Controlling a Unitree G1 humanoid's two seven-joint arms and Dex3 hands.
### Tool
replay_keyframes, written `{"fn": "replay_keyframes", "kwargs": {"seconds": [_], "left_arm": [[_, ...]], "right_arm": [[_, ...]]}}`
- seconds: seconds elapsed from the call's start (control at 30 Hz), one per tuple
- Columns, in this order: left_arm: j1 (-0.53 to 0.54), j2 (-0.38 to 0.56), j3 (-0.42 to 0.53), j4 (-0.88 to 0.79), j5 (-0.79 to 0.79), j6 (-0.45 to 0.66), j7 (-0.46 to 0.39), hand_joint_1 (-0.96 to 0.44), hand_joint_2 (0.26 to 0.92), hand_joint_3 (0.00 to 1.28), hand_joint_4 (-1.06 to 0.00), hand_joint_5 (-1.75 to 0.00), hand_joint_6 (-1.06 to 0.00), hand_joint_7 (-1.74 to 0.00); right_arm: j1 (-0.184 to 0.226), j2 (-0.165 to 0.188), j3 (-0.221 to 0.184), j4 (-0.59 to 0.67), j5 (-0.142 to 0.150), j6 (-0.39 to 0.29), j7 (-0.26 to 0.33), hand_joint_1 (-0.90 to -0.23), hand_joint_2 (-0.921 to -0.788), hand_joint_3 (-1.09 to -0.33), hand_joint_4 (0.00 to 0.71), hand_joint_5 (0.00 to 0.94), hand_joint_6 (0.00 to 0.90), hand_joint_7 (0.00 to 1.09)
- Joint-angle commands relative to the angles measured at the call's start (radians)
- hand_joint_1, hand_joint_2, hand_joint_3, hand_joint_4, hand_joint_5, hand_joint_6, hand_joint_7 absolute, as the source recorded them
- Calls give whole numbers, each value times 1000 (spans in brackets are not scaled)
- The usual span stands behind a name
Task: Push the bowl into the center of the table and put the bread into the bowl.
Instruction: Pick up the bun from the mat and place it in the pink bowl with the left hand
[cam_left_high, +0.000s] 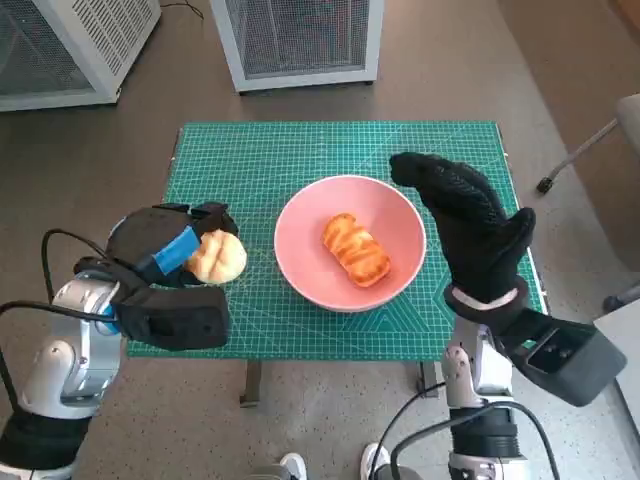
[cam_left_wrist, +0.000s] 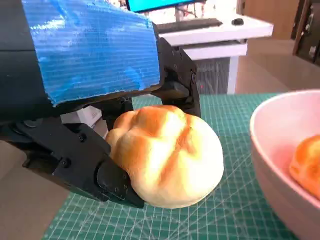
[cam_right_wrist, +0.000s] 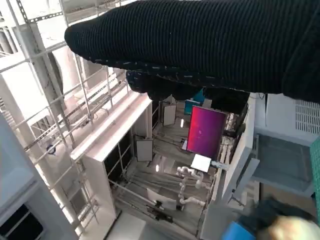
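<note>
A pink bowl (cam_left_high: 400, 225) sits near the middle of the green mat (cam_left_high: 300, 150), with a glazed pastry (cam_left_high: 355, 250) lying inside it. My left hand (cam_left_high: 180, 250) grips a round pale bun (cam_left_high: 217, 257) at the mat's left edge, just left of the bowl. In the left wrist view the black fingers (cam_left_wrist: 100, 172) wrap the bun (cam_left_wrist: 170, 155), which sits low over the mat, and the bowl's rim (cam_left_wrist: 272, 140) stands close beside it. My right hand (cam_left_high: 470, 220) is raised by the bowl's right rim, fingers extended, holding nothing. The right wrist view shows the glove (cam_right_wrist: 210, 45).
White mesh-sided cabinets (cam_left_high: 300, 40) stand on the floor beyond the table's far edge, another (cam_left_high: 70, 45) at the far left. A chair leg with a caster (cam_left_high: 570, 160) is off to the right. The mat's far edge holds nothing.
</note>
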Motion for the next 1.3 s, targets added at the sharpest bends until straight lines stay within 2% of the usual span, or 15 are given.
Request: {"fn": "replay_keyframes", "kwargs": {"seconds": [0.03, 0.2, 0.33, 0.63, 0.97, 1.0, 1.03, 1.07, 1.1, 1.17, 1.3], "left_arm": [[-151, -16, 38, -85, -9, 11, 14, 2, 920, 112, -677, -1248, -543, -1174], [-251, -54, 12, -94, -5, 31, -11, 2, 920, 103, -694, -1240, -551, -1158], [-318, -84, -17, -100, -9, 43, -37, 1, 920, 112, -674, -1205, -537, -1230], [-422, -152, -85, -50, -25, 22, -61, 2, 921, 116, -647, -1171, -548, -1280], [-484, -218, -171, 82, -7, -68, -13, 2, 921, 126, -643, -1194, -530, -1279], [-489, -226, -180, 107, -6, -80, -6, 2, 921, 127, -642, -1189, -530, -1284], [-492, -232, -186, 125, -5, -90, -1, 1, 921, 127, -644, -1195, -528, -1278], [-496, -239, -193, 147, -6, -101, 4, 1, 921, 127, -645, -1197, -528, -1276], [-498, -243, -198, 162, -7, -110, 8, 1, 921, 126, -650, -1211, -525, -1259], [-503, -253, -209, 197, -10, -127, 12, 1, 921, 126, -655, -1238, -526, -1228], [-510, -271, -225, 254, -20, -150, 9, 3, 921, 154, -621, -1343, -512, -1170]], "right_arm": [[5, -2, -1, 19, 7, 9, 11, -430, -857, -624, 340, 2, -1, 808], [8, -5, -2, 16, 9, 8, 15, -430, -858, -621, 340, 2, -1, 807], [11, -7, -4, 14, 9, 7, 17, -431, -858, -618, 341, 3, -1, 806], [20, -13, -11, 10, 5, -3, 18, -433, -862, -611, 343, 4, -1, 806], [27, -14, -14, 11, -3, -14, 12, -430, -874, -598, 345, 5, -1, 793], [28, -15, -15, 11, -4, -15, 11, -431, -876, -594, 345, 5, -1, 791], [29, -15, -15, 11, -4, -15, 10, -433, -886, -574, 346, 5, -1, 791], [30, -15, -16, 11, -5, -15, 9, -434, -890, -567, 346, 5, -1, 791], [30, -15, -16, 11, -5, -15, 8, -436, -901, -544, 346, 5, -1, 790], [32, -16, -18, 10, -4, -16, 7, -440, -913, -518, 346, 5, -1, 789], [36, -18, -23, 7, -2, -13, 4, -444, -919, -499, 348, 5, 1, 788]]}}
